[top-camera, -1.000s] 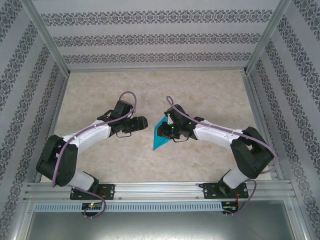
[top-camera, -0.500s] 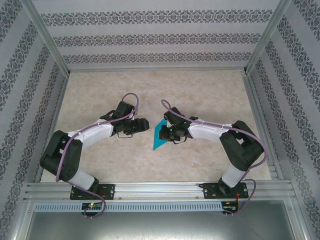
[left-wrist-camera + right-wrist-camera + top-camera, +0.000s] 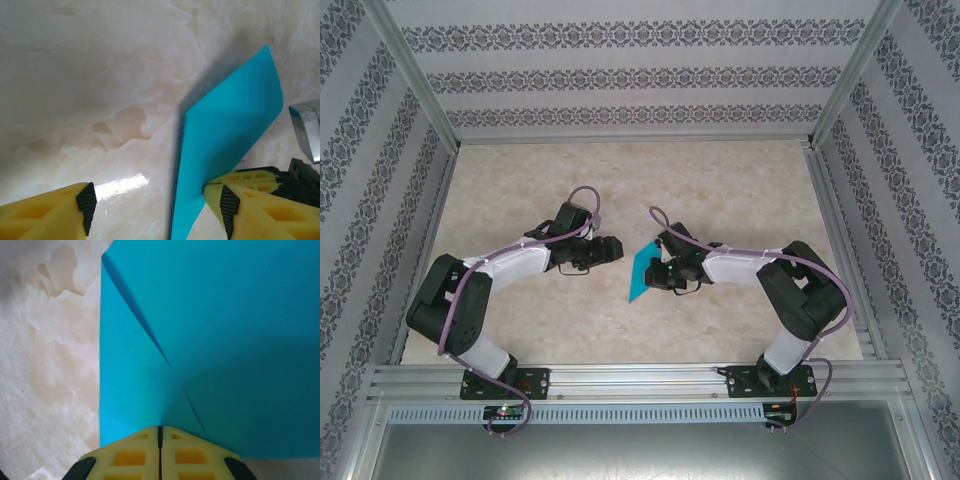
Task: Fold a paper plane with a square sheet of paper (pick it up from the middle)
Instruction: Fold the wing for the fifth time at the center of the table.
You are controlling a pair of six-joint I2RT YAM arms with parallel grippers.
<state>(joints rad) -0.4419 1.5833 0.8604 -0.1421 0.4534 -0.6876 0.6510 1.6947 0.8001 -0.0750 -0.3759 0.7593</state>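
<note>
my right claw (image 3: pixel 160 432) — pressed closed, pinching the folded sheet of paper (image 3: pixel 641 273) at its 3 o'clock edge | my left claw (image 3: pixel 613 247) agape, empty, sheet near at its 4 o'clock | sheet mid-worktop (image 3: pixel 720 180), long axis 1 to 7 o'clock — right arm nearer

Right gripper (image 3: pixel 659 272) on paper (image 3: pixel 641 276) edge; left gripper (image 3: pixel 612 247) near.
</note>
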